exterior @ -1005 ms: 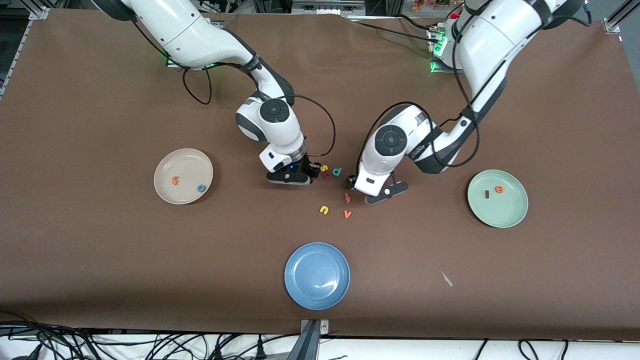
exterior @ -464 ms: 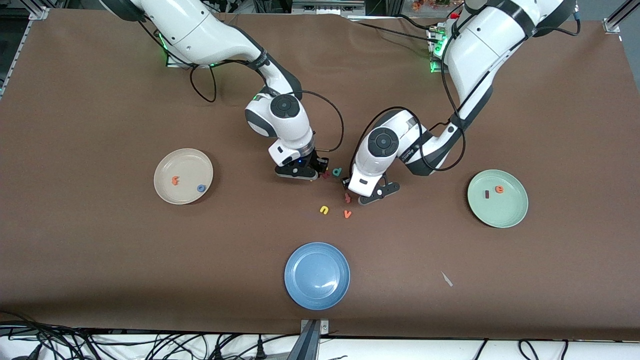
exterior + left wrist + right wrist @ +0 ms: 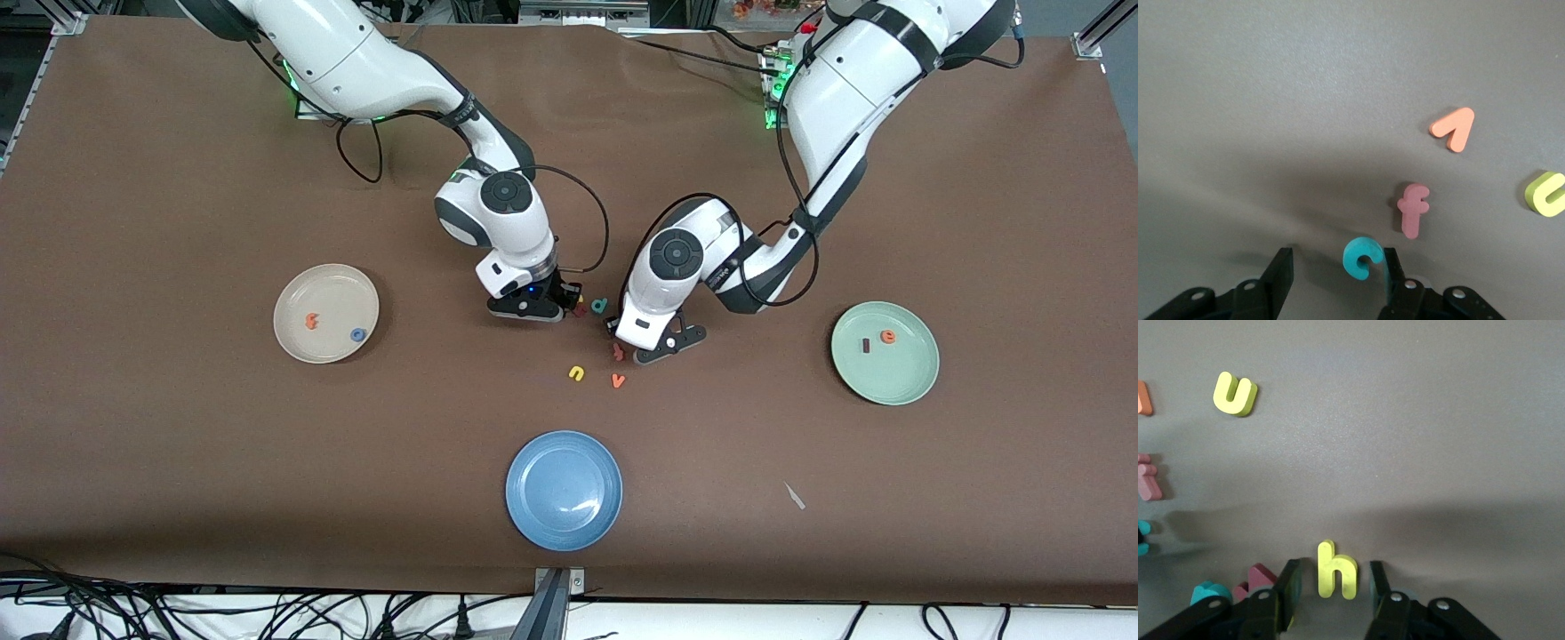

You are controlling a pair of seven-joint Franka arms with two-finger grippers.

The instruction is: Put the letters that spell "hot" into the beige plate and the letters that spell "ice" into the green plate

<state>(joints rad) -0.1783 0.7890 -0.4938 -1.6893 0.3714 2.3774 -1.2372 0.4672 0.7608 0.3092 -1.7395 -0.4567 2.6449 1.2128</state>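
The teal c (image 3: 1361,257) lies on the table between my left gripper's (image 3: 1336,255) open jaws, against one finger (image 3: 1390,267); the other finger stands apart from it. The yellow h (image 3: 1336,571) lies between my right gripper's (image 3: 1334,567) open jaws with a gap on each side. Both grippers (image 3: 653,345) (image 3: 533,307) are low at the letter cluster mid-table and hide these two letters in the front view. The beige plate (image 3: 329,284) holds the orange t (image 3: 311,321) and blue o (image 3: 357,335). The green plate (image 3: 889,382) holds the maroon i (image 3: 865,345) and orange e (image 3: 887,336).
Loose letters lie close between the grippers: a teal d (image 3: 600,305), a maroon letter (image 3: 580,310), a pink f (image 3: 618,352), a yellow u (image 3: 577,373) and an orange v (image 3: 618,380). A blue plate (image 3: 564,511) sits nearer the front camera.
Both grippers have closed in on the letter cluster. The right gripper now covers the yellow h. The left gripper's jaws have narrowed around the teal c.
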